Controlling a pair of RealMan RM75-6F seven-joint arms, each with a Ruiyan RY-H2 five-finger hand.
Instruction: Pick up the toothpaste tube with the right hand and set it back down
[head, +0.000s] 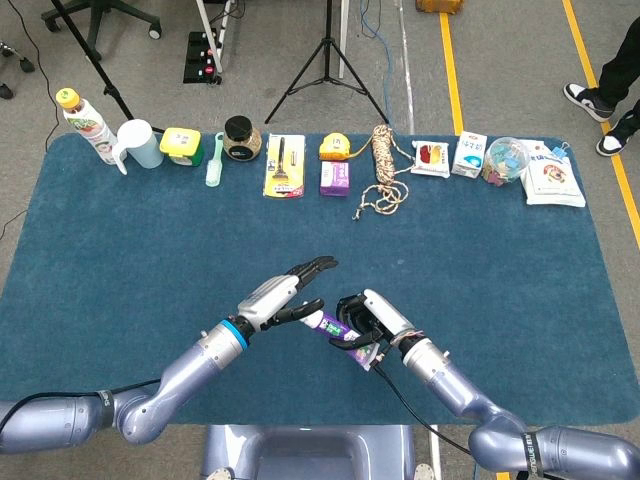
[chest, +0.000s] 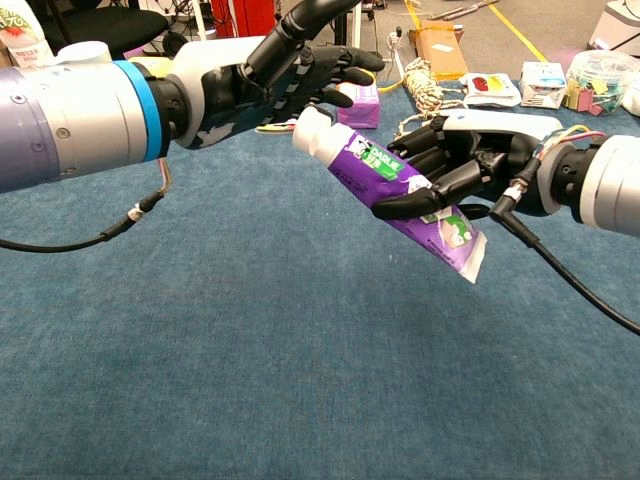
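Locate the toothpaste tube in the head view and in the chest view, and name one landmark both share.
Head view: the toothpaste tube is low and centre, in the right hand, the left hand at its cap end.
Chest view: the toothpaste tube is upper centre, slanting down to the right, off the blue table, in the right hand.
Shared landmark: the purple box at the table's far edge.

One text can be read clearly: the purple toothpaste tube with a white cap (chest: 385, 180) has a green label, and its white letters read "DARLIE".
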